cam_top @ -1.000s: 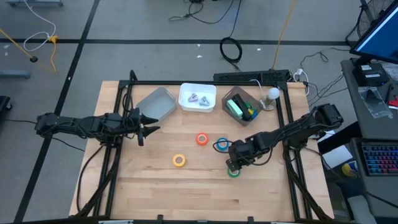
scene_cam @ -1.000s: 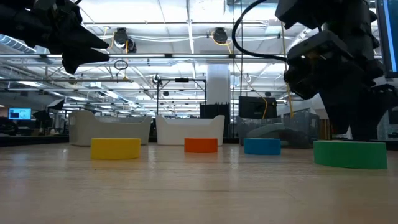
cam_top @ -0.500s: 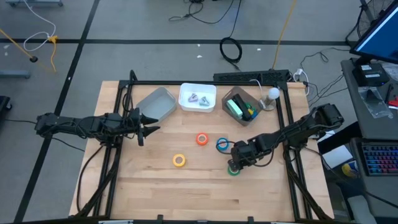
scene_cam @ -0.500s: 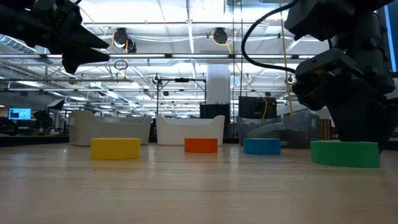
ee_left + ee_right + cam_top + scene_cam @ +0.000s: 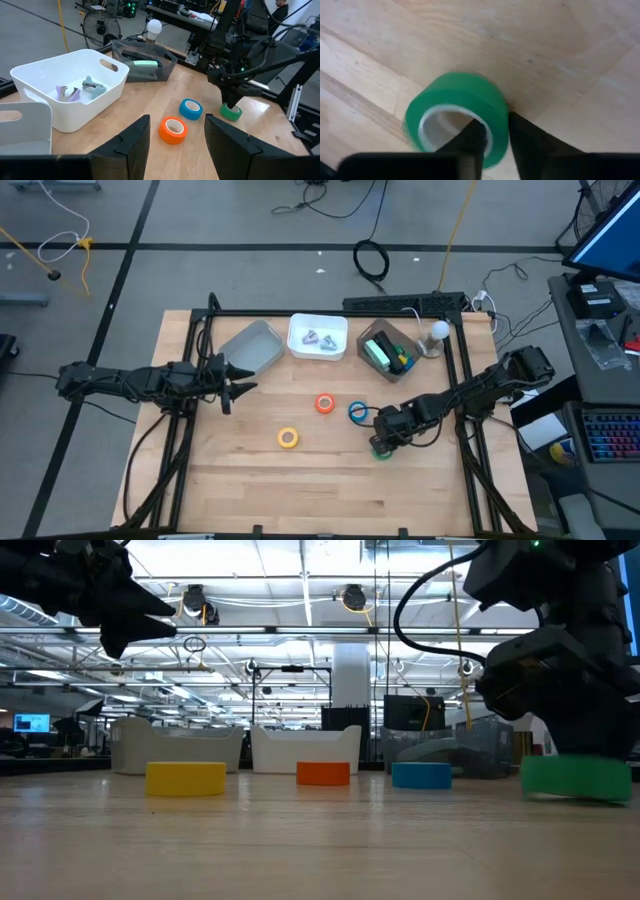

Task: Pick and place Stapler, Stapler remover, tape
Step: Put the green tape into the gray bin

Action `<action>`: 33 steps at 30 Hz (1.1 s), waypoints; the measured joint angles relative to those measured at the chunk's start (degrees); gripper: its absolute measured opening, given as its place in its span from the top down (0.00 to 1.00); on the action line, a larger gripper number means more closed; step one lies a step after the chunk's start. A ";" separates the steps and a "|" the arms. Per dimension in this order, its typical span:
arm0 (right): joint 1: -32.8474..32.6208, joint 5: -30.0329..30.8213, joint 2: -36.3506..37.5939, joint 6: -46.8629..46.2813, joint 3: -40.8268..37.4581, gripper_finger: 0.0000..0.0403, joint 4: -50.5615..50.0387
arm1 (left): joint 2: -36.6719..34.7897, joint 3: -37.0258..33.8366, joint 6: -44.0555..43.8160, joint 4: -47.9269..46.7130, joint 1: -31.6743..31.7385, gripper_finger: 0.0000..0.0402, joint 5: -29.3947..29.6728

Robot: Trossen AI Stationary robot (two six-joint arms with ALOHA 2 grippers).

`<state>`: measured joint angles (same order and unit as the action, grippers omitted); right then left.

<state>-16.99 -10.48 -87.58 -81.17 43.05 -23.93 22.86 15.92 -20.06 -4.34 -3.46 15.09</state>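
The right gripper (image 5: pixel 489 137) pinches the green ring-shaped tape roll's (image 5: pixel 456 111) wall, fingers nearly closed, near the table's (image 5: pixel 250 480) right side.

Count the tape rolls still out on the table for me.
4: yellow roll nearest the left arm, red-orange roll mid-table, blue roll beside it, green roll pinched by the right gripper.
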 joint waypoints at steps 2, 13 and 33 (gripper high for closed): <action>0.01 0.02 -0.02 1.49 -0.04 0.88 -0.12 | 0.00 0.00 -0.64 0.24 0.02 0.54 0.00; 0.17 0.41 1.04 13.48 -0.37 0.92 9.33 | 0.01 0.00 -11.26 1.84 0.00 0.54 -0.01; 20.89 -4.87 5.52 35.53 -0.15 0.91 56.20 | 3.97 0.02 -20.82 23.40 0.00 0.54 -0.04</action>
<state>3.90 -15.35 -82.06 -45.64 42.89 32.27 26.82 15.94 -40.88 19.05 -3.46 15.05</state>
